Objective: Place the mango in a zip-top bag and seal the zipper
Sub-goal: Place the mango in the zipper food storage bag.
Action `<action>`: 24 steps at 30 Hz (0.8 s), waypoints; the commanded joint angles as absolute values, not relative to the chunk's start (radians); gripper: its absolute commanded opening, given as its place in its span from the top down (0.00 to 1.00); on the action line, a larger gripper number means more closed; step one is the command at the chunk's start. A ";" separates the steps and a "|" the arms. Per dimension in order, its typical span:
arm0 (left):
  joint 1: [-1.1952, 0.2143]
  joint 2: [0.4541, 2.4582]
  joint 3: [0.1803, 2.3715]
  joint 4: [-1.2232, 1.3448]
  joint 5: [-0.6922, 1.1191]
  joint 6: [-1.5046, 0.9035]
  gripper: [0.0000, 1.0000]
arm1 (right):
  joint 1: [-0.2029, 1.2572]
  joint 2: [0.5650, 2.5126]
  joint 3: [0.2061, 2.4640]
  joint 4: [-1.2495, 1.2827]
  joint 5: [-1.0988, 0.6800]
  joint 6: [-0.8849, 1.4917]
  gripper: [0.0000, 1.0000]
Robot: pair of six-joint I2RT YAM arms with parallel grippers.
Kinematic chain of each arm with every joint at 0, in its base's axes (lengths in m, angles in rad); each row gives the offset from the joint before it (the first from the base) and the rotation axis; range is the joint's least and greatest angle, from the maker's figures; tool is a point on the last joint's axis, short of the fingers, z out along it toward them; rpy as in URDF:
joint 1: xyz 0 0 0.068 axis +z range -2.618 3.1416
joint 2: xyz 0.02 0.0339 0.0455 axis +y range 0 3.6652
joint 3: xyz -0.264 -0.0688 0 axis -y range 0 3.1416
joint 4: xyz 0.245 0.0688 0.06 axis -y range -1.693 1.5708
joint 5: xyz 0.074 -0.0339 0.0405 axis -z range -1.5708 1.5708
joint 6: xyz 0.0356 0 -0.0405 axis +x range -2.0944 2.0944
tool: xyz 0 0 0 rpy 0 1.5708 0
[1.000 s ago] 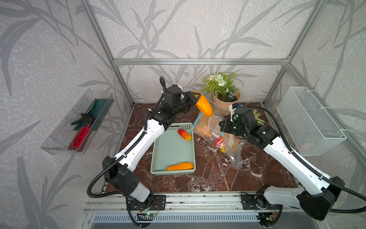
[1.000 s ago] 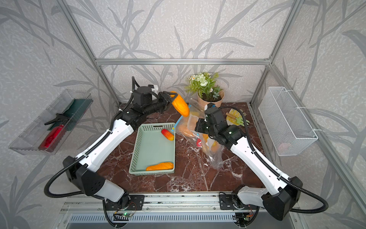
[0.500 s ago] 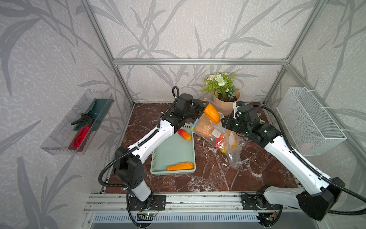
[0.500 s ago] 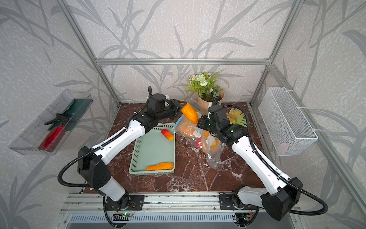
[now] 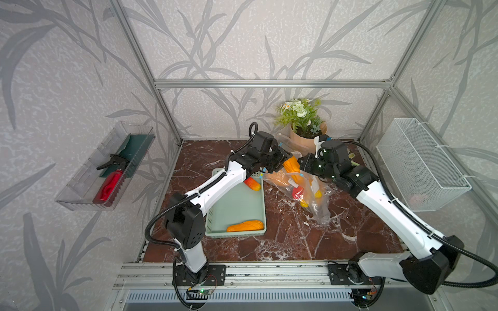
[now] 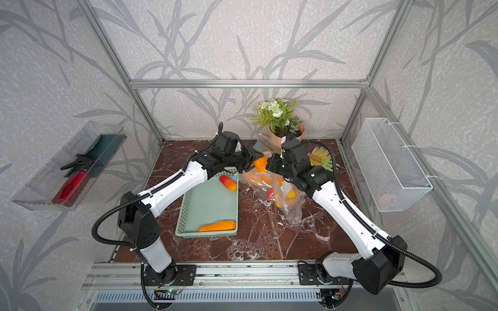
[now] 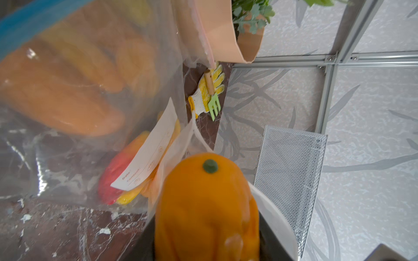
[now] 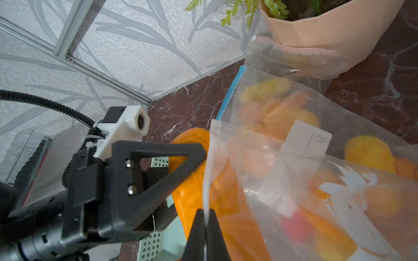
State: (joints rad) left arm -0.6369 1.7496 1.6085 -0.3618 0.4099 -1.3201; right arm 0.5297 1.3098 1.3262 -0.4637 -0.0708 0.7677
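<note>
The orange mango [image 5: 292, 165] [image 7: 207, 208] sits between the fingers of my left gripper [image 5: 283, 164] [image 7: 207, 244], which is shut on it. Its green-dotted tip points into the mouth of the zip-top bag [image 5: 310, 194] [image 7: 90, 113]. The mango [image 8: 192, 158] is partly past the bag's white rim. My right gripper [image 5: 303, 164] [image 8: 204, 217] is shut on that rim of the zip-top bag [image 8: 316, 180] and holds it up. The light-blue zipper [image 7: 22, 24] [image 8: 230, 95] is on another filled bag beside it. Several orange, yellow and red fruits lie inside the bag.
A mint-green basket [image 5: 237, 204] left of the bag holds an orange fruit [image 5: 245, 226] and a red-yellow fruit [image 5: 252, 184]. Behind stand a flower pot [image 5: 304, 134], a third clear bag [image 8: 294, 49], a glove and green fork [image 6: 320, 157]. A wire basket [image 5: 420, 164] hangs on the right wall.
My left arm has swung right and down, carrying the mango from above the basket to the bag's mouth. The right gripper has kept its hold on the bag's rim.
</note>
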 commanded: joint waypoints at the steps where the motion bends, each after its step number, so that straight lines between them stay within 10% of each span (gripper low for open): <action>1: -0.651 1.761 1.673 -0.446 0.495 -1.331 0.91 | 0.521 1.330 1.362 -0.395 -0.115 0.741 1.00; 12: -0.658 1.792 1.838 -0.638 0.542 -1.214 0.37 | 0.522 1.327 1.350 -0.382 -0.171 0.732 1.00; 24: -0.540 1.476 1.482 -0.564 0.255 -1.174 0.25 | 0.519 1.289 1.323 -0.403 -0.166 0.724 1.00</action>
